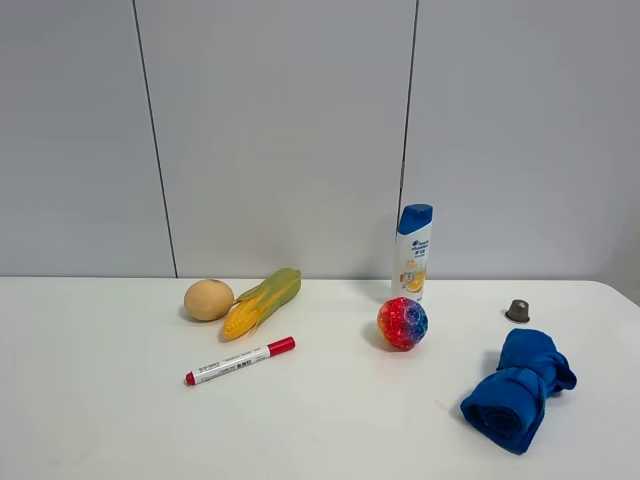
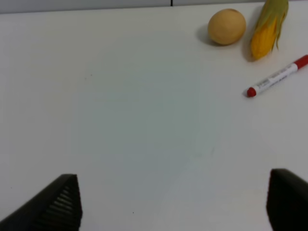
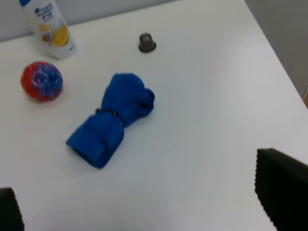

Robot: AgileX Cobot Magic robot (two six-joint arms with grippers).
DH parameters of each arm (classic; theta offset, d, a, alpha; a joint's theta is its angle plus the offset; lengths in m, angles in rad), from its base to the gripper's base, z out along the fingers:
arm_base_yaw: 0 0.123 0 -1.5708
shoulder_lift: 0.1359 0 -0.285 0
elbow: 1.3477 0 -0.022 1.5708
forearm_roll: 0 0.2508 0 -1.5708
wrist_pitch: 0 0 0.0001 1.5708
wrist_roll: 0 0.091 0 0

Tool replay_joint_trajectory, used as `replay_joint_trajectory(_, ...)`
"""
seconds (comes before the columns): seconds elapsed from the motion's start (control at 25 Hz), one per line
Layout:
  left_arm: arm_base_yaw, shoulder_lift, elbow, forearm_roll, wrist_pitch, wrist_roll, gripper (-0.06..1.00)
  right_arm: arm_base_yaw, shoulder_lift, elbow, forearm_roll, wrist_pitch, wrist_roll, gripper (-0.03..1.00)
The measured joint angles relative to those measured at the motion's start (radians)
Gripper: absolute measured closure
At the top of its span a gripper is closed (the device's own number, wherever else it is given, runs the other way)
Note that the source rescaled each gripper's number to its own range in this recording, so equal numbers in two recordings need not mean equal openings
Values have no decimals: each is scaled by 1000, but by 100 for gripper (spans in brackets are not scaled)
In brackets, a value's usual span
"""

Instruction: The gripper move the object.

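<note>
I see the ball (image 1: pixel 208 300) at the back left of the white bench (image 1: pixel 100 420), close to the wall. It sits free, nothing gripping it. It is slightly egg-shaped: from the high camera its long axis runs roughly left-right, parallel to the wall. Tan-orange, smooth, with a shadow at its left base.

Just to its right lies a corn cob (image 1: pixel 262 302), touching or nearly touching the ball; I cannot tell which. The cob's yellow tip points toward the bench front and its green husk toward the wall. In front of the cob lies a red-capped marker (image 1: pixel 240 361), set diagonally, apart from both.

Mid-bench: a speckled ball (image 1: pixel 402 323), with a shampoo bottle (image 1: pixel 413 252) standing upright behind it against the wall. Right side: a small grey cap (image 1: pixel 518 311) and, nearer the front, a rolled blue cloth (image 1: pixel 520 388).

My left gripper (image 2: pixel 173 202) shows only two dark fingers (image 2: pixel 55 207) at the frame edge, spread wide, holding nothing, over bare bench well short of the ball. My right gripper (image 3: pixel 144 211) is likewise spread wide and empty, with the cloth ahead of it.

Bench surface is plain matte white. The wall behind is pale grey panels with thin dark vertical seams.
</note>
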Motion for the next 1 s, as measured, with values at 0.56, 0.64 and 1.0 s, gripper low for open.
replay_joint_trajectory(0.56,0,0,0,0,0,0,-6,0,-118,98,5,15,-4,-2)
replay_joint_trajectory(0.64,0,0,0,0,0,0,-6,0,-118,101,5,13,-4,-1)
replay_joint_trajectory(1.0,0,0,0,0,0,0,-6,0,-118,103,5,12,-4,2)
